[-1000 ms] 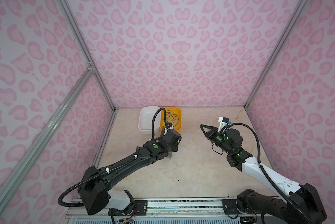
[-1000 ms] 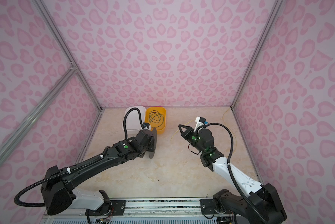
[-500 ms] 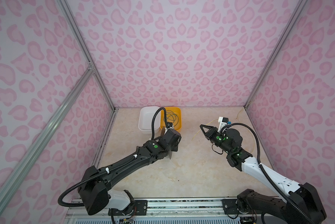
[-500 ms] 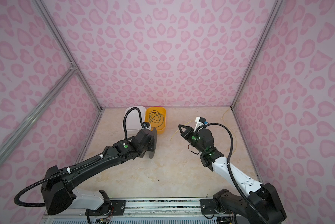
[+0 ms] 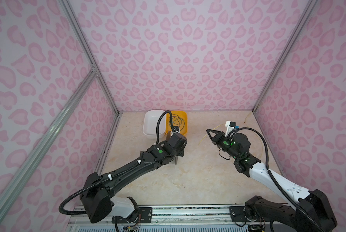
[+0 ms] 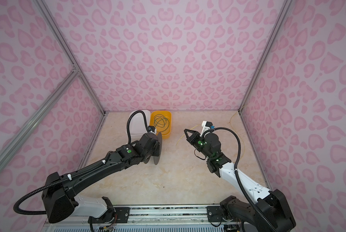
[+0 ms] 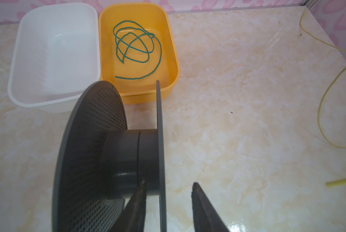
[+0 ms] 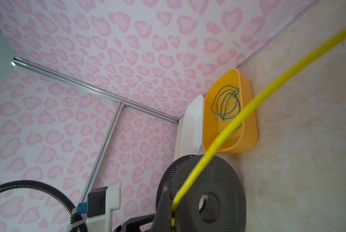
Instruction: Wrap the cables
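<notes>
The middle of the tabletop (image 5: 188, 176) is left open for passage. The back, left of centre, is blocked by the white tub (image 7: 53, 50) and orange tub (image 7: 173, 46), set side by side, with the grey spool (image 7: 120, 156) stood on edge just before them. The right side is crossed by the yellow cable (image 8: 225, 130).

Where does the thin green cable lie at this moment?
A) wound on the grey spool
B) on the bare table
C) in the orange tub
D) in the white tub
C: the green cable lies in loose loops inside the orange tub.
</notes>
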Available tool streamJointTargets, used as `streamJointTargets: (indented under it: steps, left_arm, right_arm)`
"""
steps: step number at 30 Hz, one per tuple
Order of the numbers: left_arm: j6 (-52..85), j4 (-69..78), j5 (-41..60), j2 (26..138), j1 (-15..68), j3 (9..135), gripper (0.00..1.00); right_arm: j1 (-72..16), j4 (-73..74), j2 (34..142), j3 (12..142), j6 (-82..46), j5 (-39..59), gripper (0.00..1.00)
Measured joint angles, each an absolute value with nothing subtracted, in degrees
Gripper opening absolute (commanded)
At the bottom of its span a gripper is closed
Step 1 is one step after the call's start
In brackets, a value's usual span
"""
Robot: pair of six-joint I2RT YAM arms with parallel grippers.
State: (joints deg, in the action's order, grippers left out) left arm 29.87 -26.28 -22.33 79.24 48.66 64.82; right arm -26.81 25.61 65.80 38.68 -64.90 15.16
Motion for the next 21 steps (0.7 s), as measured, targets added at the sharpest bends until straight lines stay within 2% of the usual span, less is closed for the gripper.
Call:
streamJointTargets:
  steps: [10,15,21]
  left_arm:
    - [23.90,-26.81,-22.83,68.88,48.49,66.50,0.73]
    - [21.65,-25.82,-24.38,63.35,45.80,62.92,0.76]
    - [21.39,-24.75,-18.06,55.83,38.02,55.05,0.78]
  right_arm:
    - [-28.53,25.41,68.10,41.06,-64.49,16.23,0.00]
    - [-33.19,24.99,71.85,46.96,-62.24,16.47,0.00]
    - [-39.03,25.10,80.29,55.37,-59.33,16.29,0.00]
